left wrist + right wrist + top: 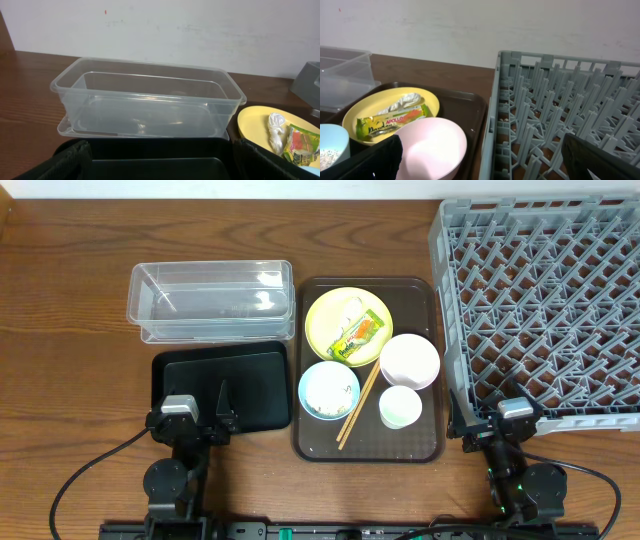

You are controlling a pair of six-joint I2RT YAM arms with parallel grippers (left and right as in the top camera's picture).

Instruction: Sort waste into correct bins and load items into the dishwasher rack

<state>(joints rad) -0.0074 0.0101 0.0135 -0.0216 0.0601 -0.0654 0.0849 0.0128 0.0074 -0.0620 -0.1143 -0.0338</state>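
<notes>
One snack wrapper [358, 335] on yellow plate [322, 318]

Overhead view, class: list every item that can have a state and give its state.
Clear plastic tub: empty.
Black tray: empty.
Yellow plate: holds snack wrapper and white scrap.
Light-blue bowl: holds rice grains.
White bowl: empty.
White cup: empty.
Chopsticks: lying on brown serving tray.
Dishwasher rack: empty.
Left hand: open.
Right hand: open.
</notes>
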